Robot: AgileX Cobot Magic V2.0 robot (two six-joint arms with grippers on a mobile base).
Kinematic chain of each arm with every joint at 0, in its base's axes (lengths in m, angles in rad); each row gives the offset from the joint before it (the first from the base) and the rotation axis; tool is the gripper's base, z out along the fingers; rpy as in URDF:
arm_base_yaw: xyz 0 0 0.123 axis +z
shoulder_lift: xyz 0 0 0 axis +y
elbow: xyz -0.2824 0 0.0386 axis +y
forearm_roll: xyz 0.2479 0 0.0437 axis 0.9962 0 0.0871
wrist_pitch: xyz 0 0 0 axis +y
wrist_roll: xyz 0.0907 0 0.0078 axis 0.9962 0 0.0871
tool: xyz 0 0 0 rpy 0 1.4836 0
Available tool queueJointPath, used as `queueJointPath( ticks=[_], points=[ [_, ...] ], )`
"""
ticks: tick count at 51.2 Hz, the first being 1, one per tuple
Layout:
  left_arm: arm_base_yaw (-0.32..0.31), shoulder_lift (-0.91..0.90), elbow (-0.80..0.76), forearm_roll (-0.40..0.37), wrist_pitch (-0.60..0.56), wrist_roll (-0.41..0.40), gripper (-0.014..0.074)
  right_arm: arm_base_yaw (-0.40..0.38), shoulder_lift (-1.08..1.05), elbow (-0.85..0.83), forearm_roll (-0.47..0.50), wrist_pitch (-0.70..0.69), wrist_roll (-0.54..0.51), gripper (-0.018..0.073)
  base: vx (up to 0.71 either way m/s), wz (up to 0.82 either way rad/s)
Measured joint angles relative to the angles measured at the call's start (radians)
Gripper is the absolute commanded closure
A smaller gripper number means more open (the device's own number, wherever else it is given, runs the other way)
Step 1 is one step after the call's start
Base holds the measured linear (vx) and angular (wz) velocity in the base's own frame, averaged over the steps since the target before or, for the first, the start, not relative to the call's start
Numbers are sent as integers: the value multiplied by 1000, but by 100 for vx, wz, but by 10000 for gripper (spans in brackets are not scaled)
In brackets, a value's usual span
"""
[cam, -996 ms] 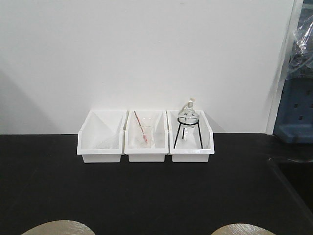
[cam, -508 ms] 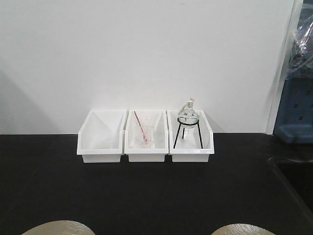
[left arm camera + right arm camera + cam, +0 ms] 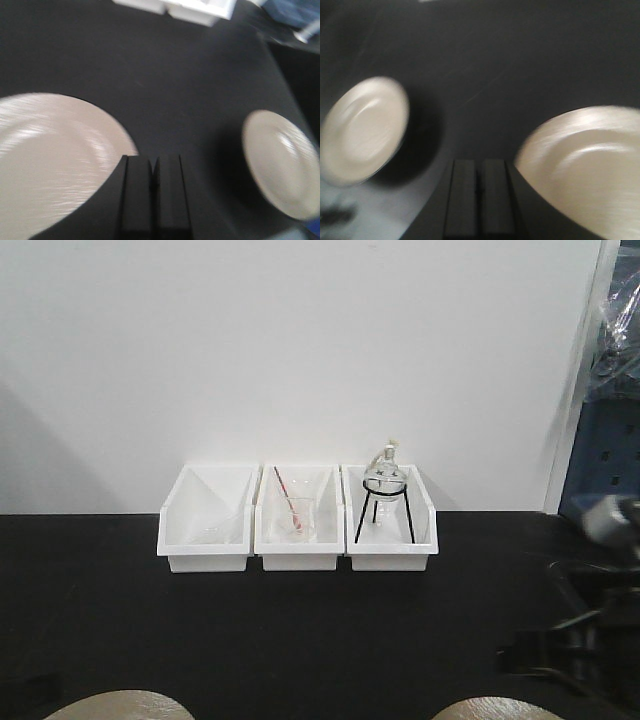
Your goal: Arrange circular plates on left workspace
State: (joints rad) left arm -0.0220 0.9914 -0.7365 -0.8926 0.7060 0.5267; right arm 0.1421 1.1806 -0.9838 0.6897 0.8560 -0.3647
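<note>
The 2 circular plates lie flat on the black tabletop [image 3: 300,640] near its front edge. The left plate [image 3: 50,160] is just beside your left gripper [image 3: 154,197]. The right plate [image 3: 282,167] is well apart from it, close to the recessed basin [image 3: 297,75]. The left gripper is clenched, fingers pressed together on nothing, and so is the right gripper [image 3: 480,197]. If you descend like that, you will likely shove a plate instead of taking it. These plates look glossy and shallow with thin rims, so a nudge could send the right one skidding toward the basin or off the front edge. Both wrist views are smeared, so your read of where each rim sits is poor; let them sharpen before you commit. Behind stand 3 white bins [image 3: 300,525], 1 holding a flask [image 3: 384,475] on a tripod [image 3: 385,515]. A wide swing with a plate could topple it.
</note>
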Motion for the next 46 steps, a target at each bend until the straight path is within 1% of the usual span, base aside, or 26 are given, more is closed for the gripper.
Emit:
queueJointPath(
  ticks=[3,5,6,9,12,15,19,20,23,27,29,32,33,37,42,46],
  points=[
    [0,85,-7,-131,45,78,596,0,97,-20,139,64,-109,564,0,0],
    [0,128,-7,-185,72,116,596,0,153,-24,218,104,-166,564,0,0],
    [0,152,-7,-210,90,135,596,-1,171,-25,241,120,-183,564,0,0],
    [11,211,-7,-255,137,176,596,-19,240,-27,324,169,-244,564,0,0],
    [36,261,-7,-275,184,195,596,-51,293,-27,388,208,-296,564,0,0],
    [79,291,-7,-275,215,204,596,-99,326,-28,426,248,-328,564,0,0],
    [167,316,-7,-268,245,209,596,-187,353,-29,467,302,-369,564,0,0],
    [184,321,-7,-263,253,209,596,-213,357,-29,472,309,-376,564,0,0],
    [271,330,-7,-239,280,210,596,-306,369,-30,482,325,-389,564,0,0],
    [366,335,7,-211,297,211,596,-402,378,-30,483,326,-391,564,0,0],
    [406,335,24,-204,298,211,596,-457,380,-30,486,325,-391,564,0,0],
    [453,335,48,-191,302,211,596,-504,380,-30,498,324,-391,564,0,0],
    [465,335,57,-184,302,211,596,-521,380,-30,505,323,-391,564,0,0],
    [494,335,83,-131,305,211,596,-548,380,-30,529,324,-391,564,0,0],
    [502,335,89,-66,310,211,596,-555,380,-30,536,325,-391,564,0,0],
    [504,335,89,-33,322,211,596,-555,380,-30,537,327,-391,564,0,0]
  ],
)
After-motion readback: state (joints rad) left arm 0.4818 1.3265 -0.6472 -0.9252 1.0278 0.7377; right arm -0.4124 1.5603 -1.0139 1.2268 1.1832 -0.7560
